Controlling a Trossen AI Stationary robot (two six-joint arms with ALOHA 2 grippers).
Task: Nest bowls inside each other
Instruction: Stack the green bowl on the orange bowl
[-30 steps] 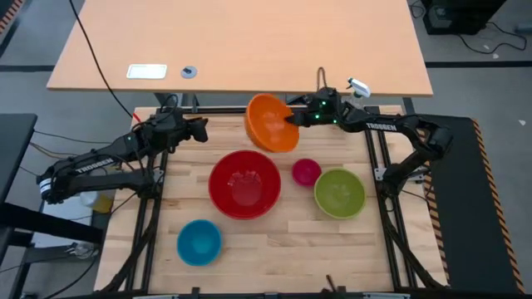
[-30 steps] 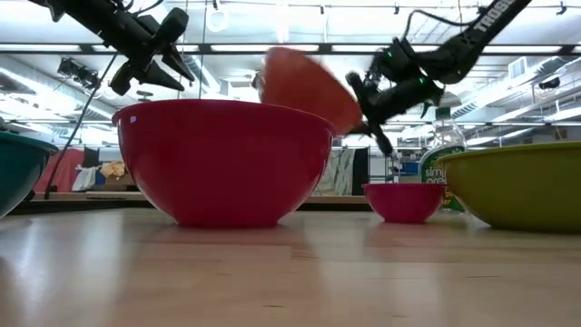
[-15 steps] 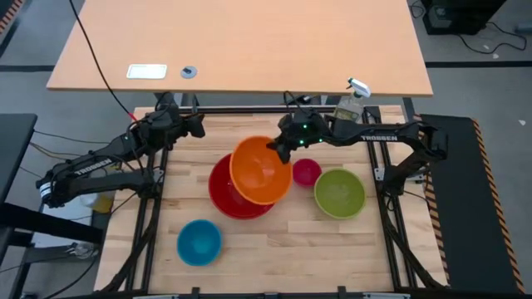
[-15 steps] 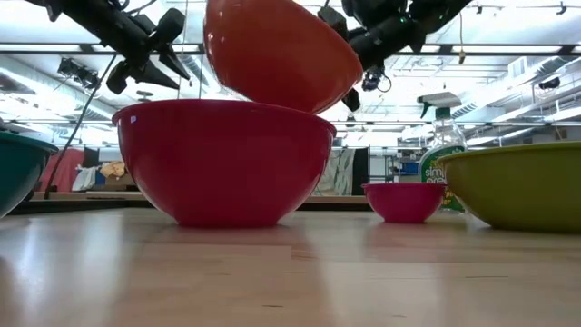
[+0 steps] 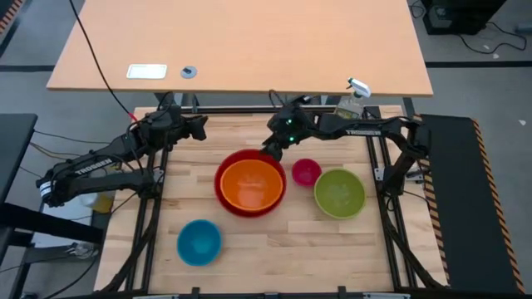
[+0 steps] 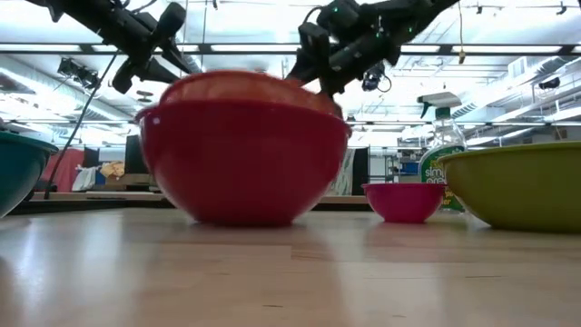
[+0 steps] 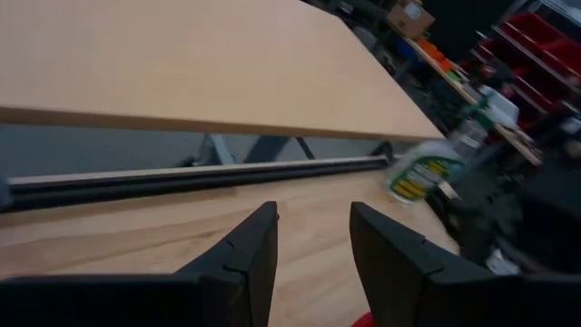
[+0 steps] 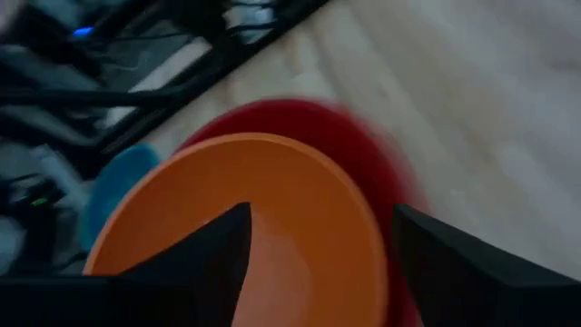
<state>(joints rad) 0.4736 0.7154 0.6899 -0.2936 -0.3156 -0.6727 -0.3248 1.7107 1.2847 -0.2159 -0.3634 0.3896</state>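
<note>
The orange bowl [image 5: 251, 184] sits upright inside the red bowl [image 5: 219, 188] at mid-table; its rim [image 6: 245, 86] shows above the red wall [image 6: 241, 163]. My right gripper [image 5: 270, 149] hangs open just over the far right rim of the pair, its fingers [image 8: 211, 256] spread above the orange bowl [image 8: 254, 209], holding nothing. The pink bowl [image 5: 306, 172], the green bowl [image 5: 339, 193] and the blue bowl [image 5: 199, 242] stand apart on the wood. My left gripper [image 5: 202, 129] waits open at the far left, above the table.
A clear spray bottle [image 5: 353, 98] stands at the far right corner, behind my right arm. A black rail [image 7: 200, 173] runs along the table's far edge. Bare wood lies near the front edge, between the blue and green bowls.
My right gripper brought the orange bowl from the far edge over the red bowl, rolling it from tilted on edge to upright. It then opened, and the orange bowl dropped into the red one. The red bowl shifted slightly toward the table's right.
</note>
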